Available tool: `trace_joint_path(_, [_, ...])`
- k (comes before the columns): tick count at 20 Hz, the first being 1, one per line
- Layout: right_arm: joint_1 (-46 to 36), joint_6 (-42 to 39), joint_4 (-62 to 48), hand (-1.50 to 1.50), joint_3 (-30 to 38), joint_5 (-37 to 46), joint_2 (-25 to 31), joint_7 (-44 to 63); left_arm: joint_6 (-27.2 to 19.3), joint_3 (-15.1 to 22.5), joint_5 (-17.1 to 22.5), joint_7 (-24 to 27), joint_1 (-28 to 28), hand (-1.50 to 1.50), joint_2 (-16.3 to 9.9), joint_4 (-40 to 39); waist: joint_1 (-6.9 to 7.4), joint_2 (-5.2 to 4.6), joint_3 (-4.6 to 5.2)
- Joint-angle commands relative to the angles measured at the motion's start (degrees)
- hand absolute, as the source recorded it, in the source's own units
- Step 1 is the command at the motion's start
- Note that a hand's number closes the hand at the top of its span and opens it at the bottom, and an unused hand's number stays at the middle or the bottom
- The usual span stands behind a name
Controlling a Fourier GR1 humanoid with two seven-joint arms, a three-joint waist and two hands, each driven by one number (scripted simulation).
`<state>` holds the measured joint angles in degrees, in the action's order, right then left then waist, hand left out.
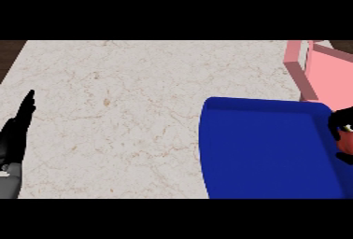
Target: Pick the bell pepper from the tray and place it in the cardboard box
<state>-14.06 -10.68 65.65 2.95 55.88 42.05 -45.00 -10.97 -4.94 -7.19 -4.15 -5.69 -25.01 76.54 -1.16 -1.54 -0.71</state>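
Observation:
A blue tray (262, 149) fills the lower right of the counter. At its right rim, my right hand (342, 120) shows only partly at the view's edge. Its black fingers curl round a reddish thing, which looks like the bell pepper (342, 146); most of it is hidden by the hand and the frame edge. A pink open box (324, 70) stands just beyond the tray at the top right, cut off by the edge. My left hand (17, 130) rests at the far left edge, fingers straight and pointing up, holding nothing.
The pale marble counter (117, 107) stretches across the left and middle. A dark floor strip (10, 51) shows past the counter's upper left corner.

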Motion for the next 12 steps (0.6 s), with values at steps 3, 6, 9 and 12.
trace_joint_path(3, [-4.4, 1.3, -13.5, 1.50, 15.2, -8.6, 10.3, -7.3, 1.0, -0.1, 0.7, 0.7, 0.2, 0.00, -0.3, 0.6, 1.86, -0.27, -0.27])
trace_joint_path(6, [-6.4, 1.2, -19.1, 1.50, 19.7, -12.1, 14.1, -12.3, 0.6, 0.4, 0.2, 1.4, 0.3, 0.00, 0.3, 0.1, 2.39, -0.38, -0.20])
trace_joint_path(9, [-9.6, 1.3, -22.8, 1.50, 23.5, -17.1, 15.3, -16.9, 1.3, 1.4, 0.4, 0.9, -0.4, 0.00, 1.1, 0.7, 3.10, -0.03, -0.26])
trace_joint_path(12, [-10.7, -0.2, -25.5, 1.50, 25.0, -20.0, 18.1, -22.4, 0.5, 1.8, -0.4, 1.1, -0.2, 0.00, 1.7, -0.1, 2.96, -0.05, -0.15])
